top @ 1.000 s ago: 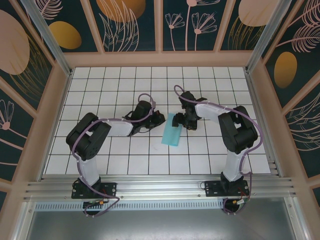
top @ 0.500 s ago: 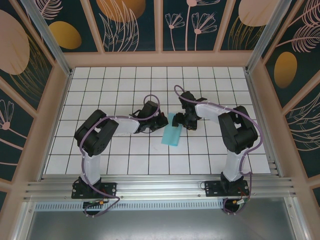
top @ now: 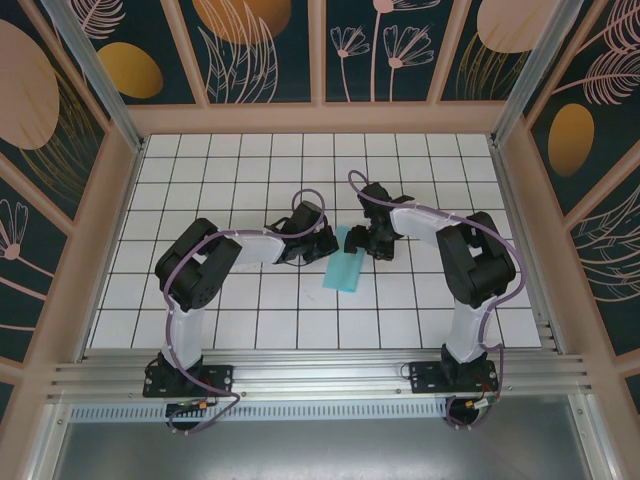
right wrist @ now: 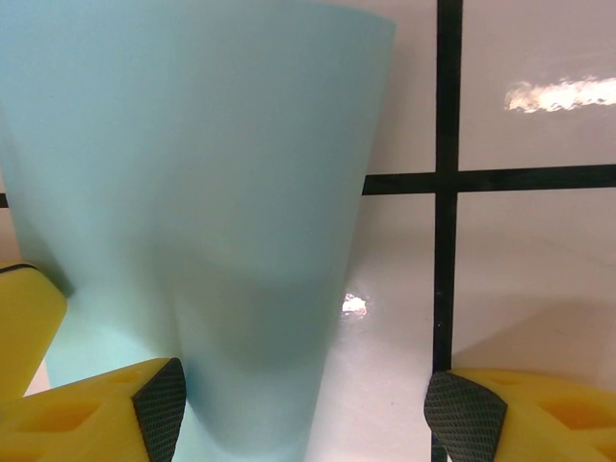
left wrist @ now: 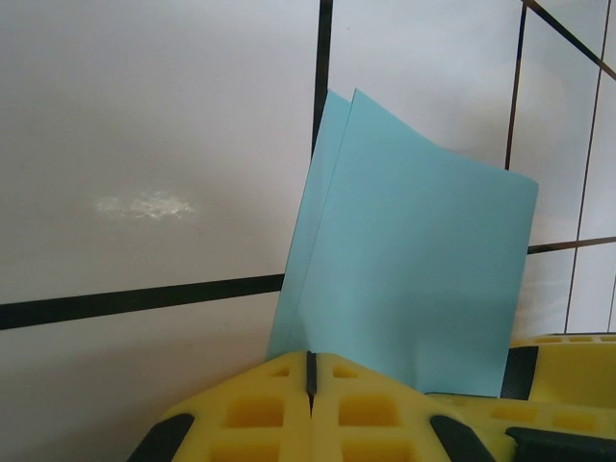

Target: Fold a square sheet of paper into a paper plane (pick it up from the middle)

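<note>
Square sheet of paper [top: 344, 270] lies about mid-table, a touch toward the near edge and the right side. It is folded over into a narrow strip, and the long side runs far-to-near with a slight slant. Light turquoise, plain, no marks. It rests on the white table [top: 200, 160] with black grid lines, and the strip crosses one of those lines.

Left gripper [top: 325, 245] sits just beside the strip's left long edge, toward its far end. Its yellow fingers [left wrist: 260, 409] are pressed together, with only a thin seam between them. In the left wrist view the paper [left wrist: 414, 260] shows two layers, edges not flush, one peeking out along the side. The near edge runs in behind the fingertips. Cannot tell whether they touch it or nip it.

Right gripper [top: 358, 240] is at the strip's far end, on the right side, facing the left gripper across the paper. Its fingers [right wrist: 77, 423] are spread wide. In the right wrist view the paper [right wrist: 192, 192] looks bowed, with a soft shadow across it. It lies in the gap close against one finger and well apart from the other. Cannot tell if that finger presses it.

Both arms reach in from the near edge, elbows out toward the sides.
</note>
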`<action>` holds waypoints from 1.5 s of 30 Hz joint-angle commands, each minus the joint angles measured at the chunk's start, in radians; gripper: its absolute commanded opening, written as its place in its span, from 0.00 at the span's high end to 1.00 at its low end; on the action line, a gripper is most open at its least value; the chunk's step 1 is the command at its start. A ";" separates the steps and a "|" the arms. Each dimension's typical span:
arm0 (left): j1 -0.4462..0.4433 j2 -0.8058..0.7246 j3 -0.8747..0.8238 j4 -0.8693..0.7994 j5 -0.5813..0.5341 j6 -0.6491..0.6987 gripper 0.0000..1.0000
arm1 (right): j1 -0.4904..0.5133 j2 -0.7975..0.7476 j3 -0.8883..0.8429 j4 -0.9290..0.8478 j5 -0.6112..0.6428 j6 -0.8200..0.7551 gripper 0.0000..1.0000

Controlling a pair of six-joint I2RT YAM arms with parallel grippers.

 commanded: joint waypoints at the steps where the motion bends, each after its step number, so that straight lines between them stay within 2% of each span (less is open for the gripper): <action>1: -0.009 -0.017 0.016 -0.079 -0.027 0.041 1.00 | -0.007 0.161 -0.099 0.051 0.063 -0.008 0.25; 8: -0.024 -0.036 0.035 -0.150 -0.059 0.078 1.00 | -0.007 0.164 -0.093 0.047 0.066 -0.006 0.25; 26: -0.032 -0.096 0.013 -0.090 -0.017 0.115 1.00 | -0.002 0.173 -0.086 0.041 0.066 -0.005 0.25; 45: -0.044 0.010 0.042 -0.199 -0.048 0.135 1.00 | 0.004 0.170 -0.076 0.042 0.065 0.000 0.24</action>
